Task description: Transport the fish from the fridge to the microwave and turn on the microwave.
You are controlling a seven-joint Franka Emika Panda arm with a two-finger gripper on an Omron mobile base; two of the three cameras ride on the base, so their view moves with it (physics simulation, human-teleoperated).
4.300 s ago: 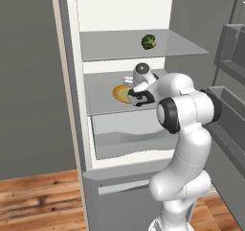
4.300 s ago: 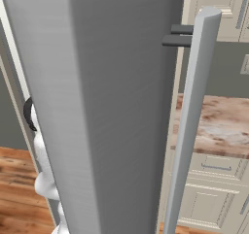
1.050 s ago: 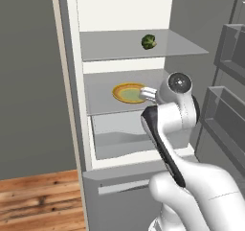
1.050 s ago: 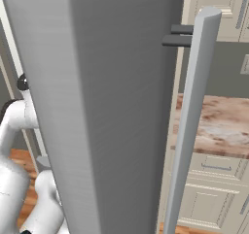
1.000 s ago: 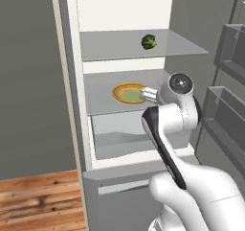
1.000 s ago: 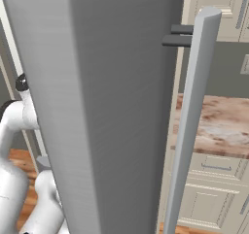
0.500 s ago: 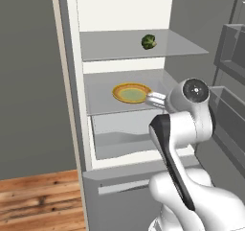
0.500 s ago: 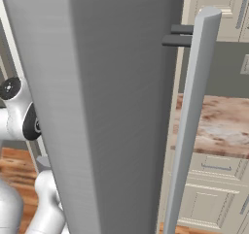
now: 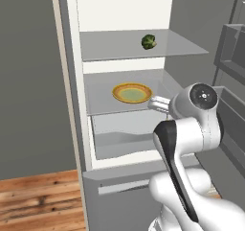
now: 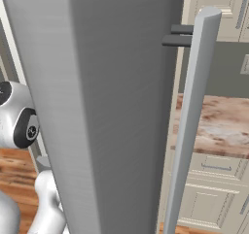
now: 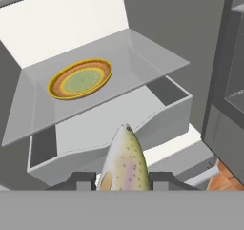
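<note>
Speckled beige-grey, the fish point(image 11: 123, 161) pinched between the tips of the pincer point(image 11: 121, 179), nose pointing toward 12 o'clock in the hand view, clear of the fridge point(image 9: 72, 81) shelves. Gripped around the thick of the body, judging by the head jutting forward, likely so the body can go into the microwave nose first. Left on the middle shelf at 10 o'clock, the yellow-orange plate point(image 11: 80, 78), bare, the clear drawer point(image 11: 157, 105) just below it. Seen from the left base view: plate at the shelf's middle point(image 9: 132, 92), green vegetable point(image 9: 149, 41) on the shelf above at 1 o'clock, untouched because not wanted. Blocking the right base view, the open fridge door point(image 10: 121, 107), a stone-topped counter point(image 10: 214, 126) beyond at 3 o'clock. Next, by estimate: carry toward the microwave.
</note>
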